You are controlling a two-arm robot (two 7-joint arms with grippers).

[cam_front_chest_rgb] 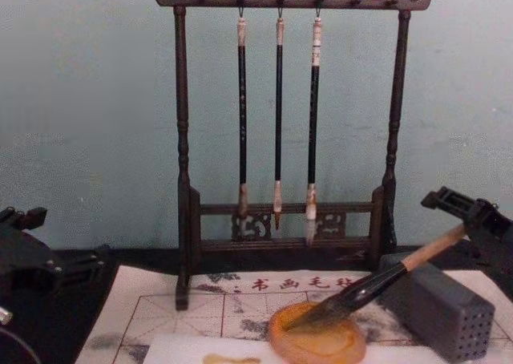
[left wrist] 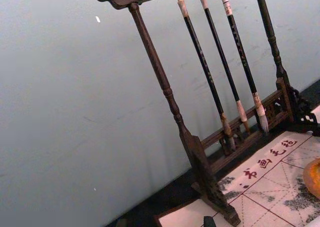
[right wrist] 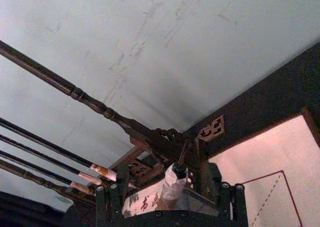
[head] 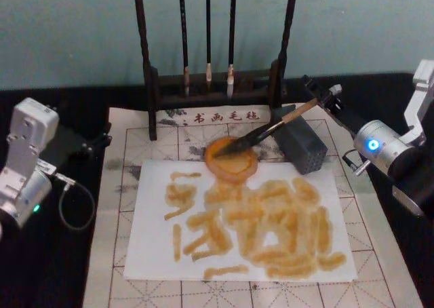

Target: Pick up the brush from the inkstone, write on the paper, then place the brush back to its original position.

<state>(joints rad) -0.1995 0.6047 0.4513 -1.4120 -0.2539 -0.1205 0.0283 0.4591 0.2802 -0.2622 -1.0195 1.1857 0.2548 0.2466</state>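
The brush [head: 271, 128] lies slanted, its dark bristles in the round orange inkstone [head: 222, 171] and its tan handle leaning over the grey block toward the right. My right gripper [head: 324, 94] is at the handle's top end. In the right wrist view the white end cap [right wrist: 172, 184] sits between widely spread fingers [right wrist: 231, 202], so the gripper is open around it. From the chest, the brush [cam_front_chest_rgb: 377, 284] rises from the inkstone [cam_front_chest_rgb: 317, 346] toward the right gripper [cam_front_chest_rgb: 469, 218]. The paper [head: 156, 247], covered in yellowish-brown strokes, lies in front of the inkstone. My left gripper [head: 91, 145] is parked at the mat's left edge.
A dark wooden stand [head: 150, 84] with three thin hanging brushes [head: 208, 50] stands behind the inkstone. The grey perforated block [head: 305, 150] sits right of the inkstone. A beige grid mat [head: 129, 152] with red characters lies under everything.
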